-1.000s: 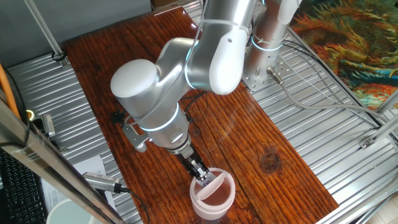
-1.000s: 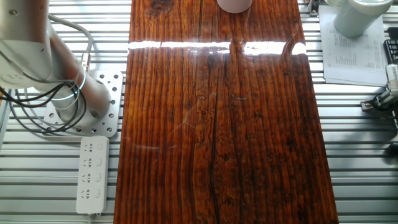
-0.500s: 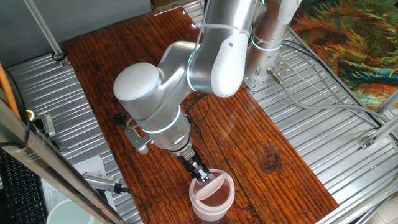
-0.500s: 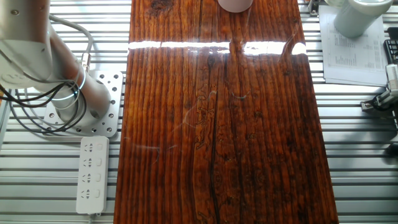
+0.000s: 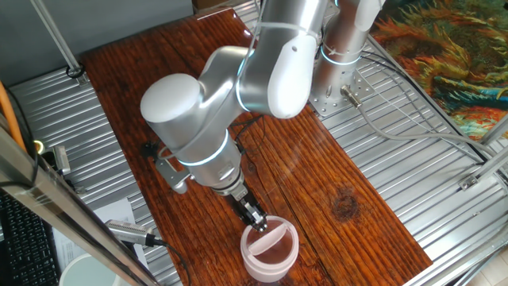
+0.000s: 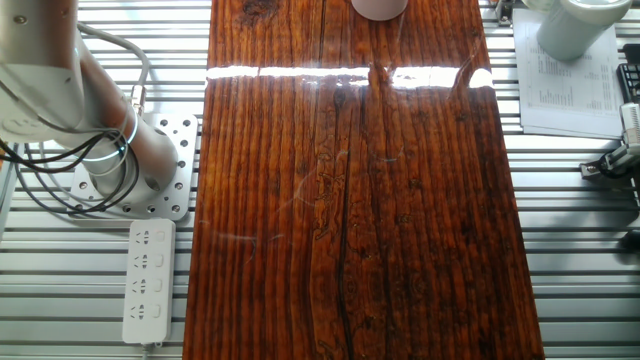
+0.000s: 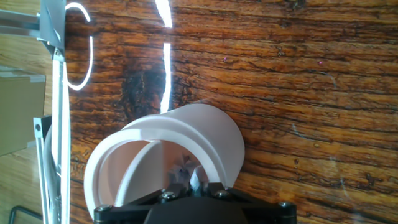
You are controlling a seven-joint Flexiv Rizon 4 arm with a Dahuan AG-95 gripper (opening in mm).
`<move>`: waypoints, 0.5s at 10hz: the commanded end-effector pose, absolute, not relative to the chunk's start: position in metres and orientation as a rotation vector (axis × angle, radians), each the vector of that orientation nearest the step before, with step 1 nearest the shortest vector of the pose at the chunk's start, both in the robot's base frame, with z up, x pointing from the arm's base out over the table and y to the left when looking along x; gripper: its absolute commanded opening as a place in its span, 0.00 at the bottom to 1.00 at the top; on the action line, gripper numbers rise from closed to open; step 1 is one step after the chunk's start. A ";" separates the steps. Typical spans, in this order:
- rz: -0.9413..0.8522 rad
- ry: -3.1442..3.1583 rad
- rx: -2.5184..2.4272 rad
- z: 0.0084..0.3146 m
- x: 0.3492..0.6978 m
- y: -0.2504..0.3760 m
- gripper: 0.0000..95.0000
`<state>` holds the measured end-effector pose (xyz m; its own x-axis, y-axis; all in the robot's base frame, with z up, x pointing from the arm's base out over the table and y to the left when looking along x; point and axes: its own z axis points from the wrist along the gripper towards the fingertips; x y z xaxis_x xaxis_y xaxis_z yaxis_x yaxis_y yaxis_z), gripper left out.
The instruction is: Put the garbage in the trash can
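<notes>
the gripper (image 5: pixel 255 225), pinched on the paper wad (image 7: pixel 186 176), hangs right over the trash can (image 5: pixel 270 250), whose lid (image 7: pixel 140 177) is tipped open beneath.

One fixed view looks down obliquely from high beside the wooden table (image 5: pixel 182 71), facing the arm's base; the trash can (image 5: pixel 270 248) sits near its bottom edge. The other fixed view looks straight down on the tabletop (image 6: pixel 350 200) from overhead, with only the can's edge (image 6: pixel 379 8) at its top margin. The hand view looks along the fingers, very close above the can's rim (image 7: pixel 180 127). All three views share the can and the tabletop.
</notes>
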<state>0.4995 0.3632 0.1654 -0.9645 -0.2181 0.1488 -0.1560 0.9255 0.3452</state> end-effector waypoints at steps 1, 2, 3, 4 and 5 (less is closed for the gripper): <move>-0.498 -2.896 0.285 0.170 0.500 0.360 0.60; -0.498 -2.896 0.286 0.173 0.501 0.357 0.40; -0.501 -2.896 0.285 0.179 0.501 0.353 0.40; -0.506 -2.896 0.279 0.183 0.501 0.352 0.40; -0.518 -2.895 0.268 0.187 0.499 0.355 0.40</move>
<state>0.4976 0.3569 0.1900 -0.9662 -0.2071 0.1538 -0.1410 0.9231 0.3577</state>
